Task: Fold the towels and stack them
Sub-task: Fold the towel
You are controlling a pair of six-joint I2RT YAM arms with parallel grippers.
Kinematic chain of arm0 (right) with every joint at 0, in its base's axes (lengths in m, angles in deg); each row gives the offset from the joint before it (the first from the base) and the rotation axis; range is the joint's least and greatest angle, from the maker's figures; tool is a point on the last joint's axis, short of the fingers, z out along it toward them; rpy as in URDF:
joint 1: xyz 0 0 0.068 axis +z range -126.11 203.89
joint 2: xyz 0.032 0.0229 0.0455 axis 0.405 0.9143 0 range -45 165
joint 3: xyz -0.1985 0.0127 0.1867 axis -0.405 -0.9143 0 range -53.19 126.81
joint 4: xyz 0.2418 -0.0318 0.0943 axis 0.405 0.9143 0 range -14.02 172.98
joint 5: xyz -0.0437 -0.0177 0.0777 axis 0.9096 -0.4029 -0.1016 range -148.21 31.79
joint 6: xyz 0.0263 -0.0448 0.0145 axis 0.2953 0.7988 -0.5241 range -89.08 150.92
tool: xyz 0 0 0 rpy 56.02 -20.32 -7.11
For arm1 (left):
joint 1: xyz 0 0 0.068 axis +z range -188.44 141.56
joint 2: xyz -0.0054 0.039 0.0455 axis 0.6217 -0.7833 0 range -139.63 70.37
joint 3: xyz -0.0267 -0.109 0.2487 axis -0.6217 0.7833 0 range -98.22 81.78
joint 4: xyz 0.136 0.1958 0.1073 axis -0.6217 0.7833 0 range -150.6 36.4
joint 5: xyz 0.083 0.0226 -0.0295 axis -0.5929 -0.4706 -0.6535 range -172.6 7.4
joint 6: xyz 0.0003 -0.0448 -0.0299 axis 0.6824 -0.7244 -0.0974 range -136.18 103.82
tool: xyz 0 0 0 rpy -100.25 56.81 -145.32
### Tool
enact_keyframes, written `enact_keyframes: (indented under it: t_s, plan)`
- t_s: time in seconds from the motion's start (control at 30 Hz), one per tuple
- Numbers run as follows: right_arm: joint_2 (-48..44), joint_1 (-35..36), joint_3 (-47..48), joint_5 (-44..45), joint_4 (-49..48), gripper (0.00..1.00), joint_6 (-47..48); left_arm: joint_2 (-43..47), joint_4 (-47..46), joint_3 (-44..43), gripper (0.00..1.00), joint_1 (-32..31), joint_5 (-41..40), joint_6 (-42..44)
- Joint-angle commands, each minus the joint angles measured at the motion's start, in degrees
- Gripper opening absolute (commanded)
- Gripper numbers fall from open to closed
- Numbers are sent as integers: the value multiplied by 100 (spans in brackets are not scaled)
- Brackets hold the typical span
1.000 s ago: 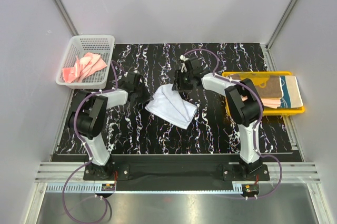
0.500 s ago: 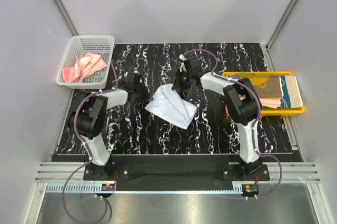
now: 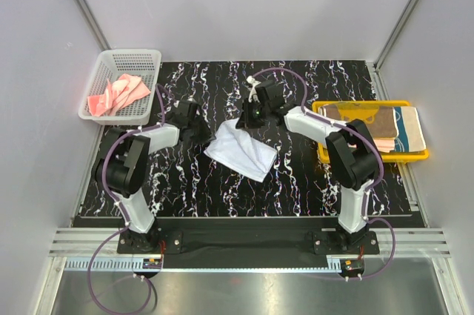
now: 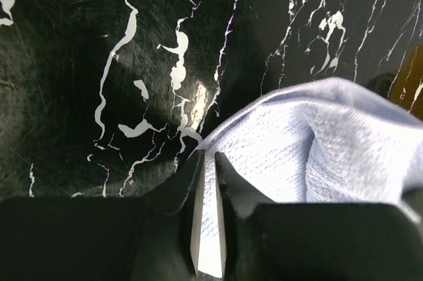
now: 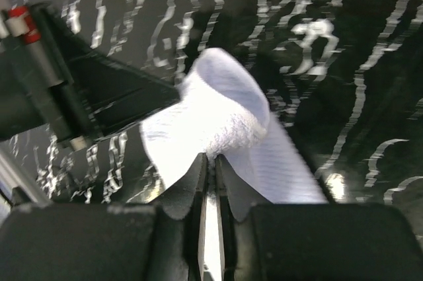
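One pale blue towel (image 3: pixel 241 150) is lying mid-frame on the black marbled table (image 3: pixel 296 181). The left gripper (image 4: pixel 207 159) is pinching its left corner, and the right gripper (image 5: pixel 210 160) is pinching a raised fold at its upper edge.

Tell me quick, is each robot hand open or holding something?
Left gripper: closed on the light blue towel.
Right gripper: closed on the same towel.

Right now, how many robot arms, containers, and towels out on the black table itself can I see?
Robot arms: 2 (left arm, right arm)
Containers: 2 (white basket, yellow tray)
Towels on the table itself: 1 (light blue-white towel)
Total: 5
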Motion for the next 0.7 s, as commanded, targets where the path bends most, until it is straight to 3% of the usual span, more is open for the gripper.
enact_keyframes:
  t_s: [0.0, 0.23, 0.37, 0.47, 0.67]
  plan:
    - [-333, 325, -17, 73, -25, 14, 22, 488, 97, -309, 19, 90, -187, -33]
    - [-52, 747, 36, 152, -121, 18, -118, 1191, 527, -327, 33, 564, -723, -77]
    - [28, 966, -51, 125, -244, 37, -180, 1202, 580, -432, 38, 653, -416, 151]
    - [-148, 1046, -261, 213, -263, 46, -136, 1245, 537, -327, 40, 583, -214, 186]
    - [-1411, 1046, -1341, 1283, -61, 45, -495, 1246, 448, -45, 45, 223, -20, 459]
